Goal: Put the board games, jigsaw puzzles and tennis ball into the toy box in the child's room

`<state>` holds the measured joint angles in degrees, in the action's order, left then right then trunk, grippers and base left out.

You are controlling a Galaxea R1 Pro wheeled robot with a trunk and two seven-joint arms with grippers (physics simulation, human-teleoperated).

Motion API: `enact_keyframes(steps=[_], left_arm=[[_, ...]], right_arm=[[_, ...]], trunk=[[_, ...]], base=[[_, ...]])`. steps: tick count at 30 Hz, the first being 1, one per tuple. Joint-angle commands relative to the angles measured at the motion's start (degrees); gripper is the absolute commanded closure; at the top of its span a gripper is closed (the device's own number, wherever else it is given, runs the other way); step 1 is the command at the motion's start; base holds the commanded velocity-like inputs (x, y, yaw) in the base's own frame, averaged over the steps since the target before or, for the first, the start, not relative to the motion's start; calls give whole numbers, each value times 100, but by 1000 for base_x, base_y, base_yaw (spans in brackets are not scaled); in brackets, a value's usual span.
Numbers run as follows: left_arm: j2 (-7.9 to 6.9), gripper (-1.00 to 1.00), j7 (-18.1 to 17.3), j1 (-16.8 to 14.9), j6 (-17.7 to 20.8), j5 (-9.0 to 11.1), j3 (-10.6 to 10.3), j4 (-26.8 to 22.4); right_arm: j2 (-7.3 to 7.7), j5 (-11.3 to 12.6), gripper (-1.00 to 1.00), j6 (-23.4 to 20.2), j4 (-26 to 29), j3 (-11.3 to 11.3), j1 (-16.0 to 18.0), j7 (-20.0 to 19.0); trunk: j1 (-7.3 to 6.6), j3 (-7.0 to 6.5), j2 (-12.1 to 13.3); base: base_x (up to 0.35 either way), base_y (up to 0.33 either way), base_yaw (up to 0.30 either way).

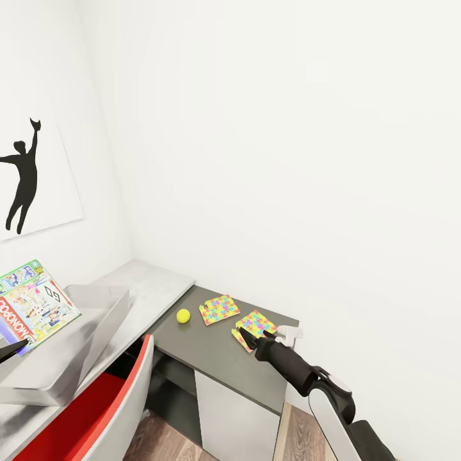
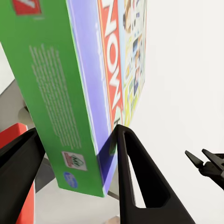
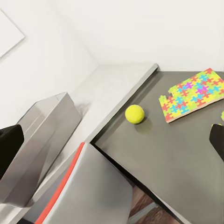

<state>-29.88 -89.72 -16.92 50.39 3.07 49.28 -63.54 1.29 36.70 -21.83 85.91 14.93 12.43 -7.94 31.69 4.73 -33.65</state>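
Clearly the left end effector point(image 2: 74, 140) is clamped on a board game point(image 1: 32, 304), its dark fingers point(image 2: 135, 177) pressing either side of the thin box near one corner, and the box hangs tilted over the toy box point(image 1: 96, 333) at the pale grey end of the table point(image 1: 160, 285), a pose that, as I judge it, suits lowering the game into the bin. On the cover the red band reads as MONOPOLY lettering, seen upside down in the head view and as "MON" in the left wrist view; the green side panel carries a block of small white text and two small logos too fine to read. The right end effector point(image 1: 245, 337) hangs open and empty in the air, in the head view only overlapping the near jigsaw puzzle point(image 1: 257, 324) on the dark grey lower section. The second jigsaw puzzle point(image 3: 193, 93) lies flat just beside it, and the tennis ball point(image 3: 134, 114) sits near that sheet's edge, apart from it. A red-and-grey chair point(image 1: 109, 410) stands tucked under the table, below the bin.
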Motion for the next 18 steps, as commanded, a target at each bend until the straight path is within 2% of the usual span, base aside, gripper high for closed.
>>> enact_keyframes(steps=[1, 6, 13, 15, 18], left_arm=[[0, 100, -28, -5, 59, -9, 3, 0], [0, 100, -28, -5, 59, -9, 3, 0], [0, 100, -28, -5, 59, -14, 3, 0], [0, 100, -28, -4, 59, -12, 3, 0], [0, 100, -28, -4, 59, -14, 3, 0]], right_arm=[[3, 31, -100, -23, 5, 1, 5, 2], [3, 30, -100, -23, 5, 1, 5, 13], [-13, 30, -100, -75, 99, 19, 9, 30], [-25, 30, -100, -206, 299, 54, 12, 28], [-49, 30, -100, -878, 506, 67, 113, 27]], trunk=[[2, 11, -10], [2, 5, -10], [2, -27, -10], [2, -33, -10], [2, -38, -10]], base=[[0, 0, 0], [0, 0, 47], [0, 0, 221], [0, 0, 267], [0, 0, 276]])
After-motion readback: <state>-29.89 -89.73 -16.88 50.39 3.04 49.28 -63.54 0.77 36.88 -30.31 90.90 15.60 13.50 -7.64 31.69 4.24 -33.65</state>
